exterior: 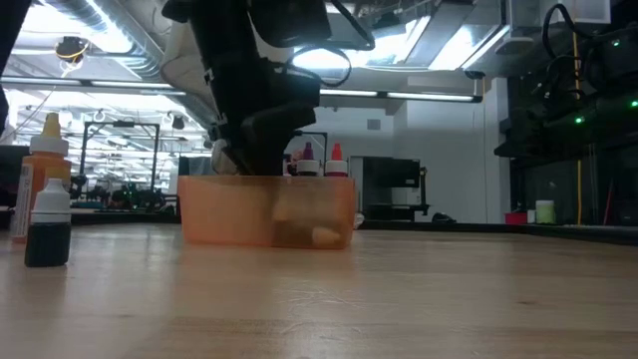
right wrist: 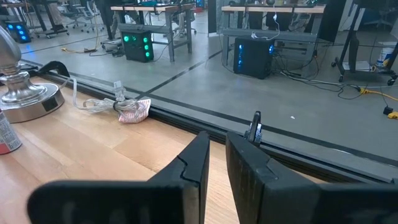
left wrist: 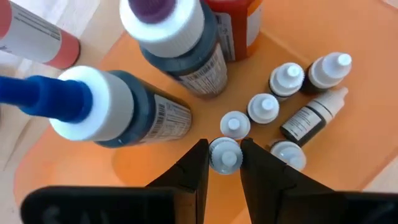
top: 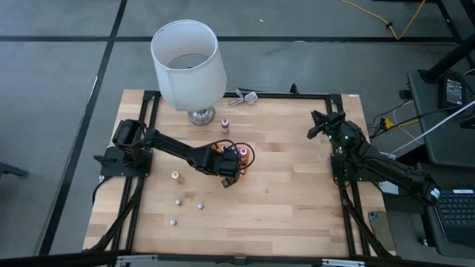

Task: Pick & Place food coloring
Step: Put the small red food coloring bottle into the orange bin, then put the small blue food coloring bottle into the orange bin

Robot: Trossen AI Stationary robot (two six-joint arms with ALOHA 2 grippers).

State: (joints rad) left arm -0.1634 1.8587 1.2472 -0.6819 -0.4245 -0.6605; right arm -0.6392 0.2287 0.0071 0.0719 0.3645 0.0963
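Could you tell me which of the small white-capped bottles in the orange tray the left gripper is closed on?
The left gripper is shut on the bottle at the near end of the cluster in the tray; its cap sits between the fingers, while the other bottles stand free beyond it.

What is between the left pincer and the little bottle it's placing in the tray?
Nothing visible. The left pincer is shut on the small bottle over the orange tray. Other small bottles stand crowded right beside it, and two bigger bottles lie close by.
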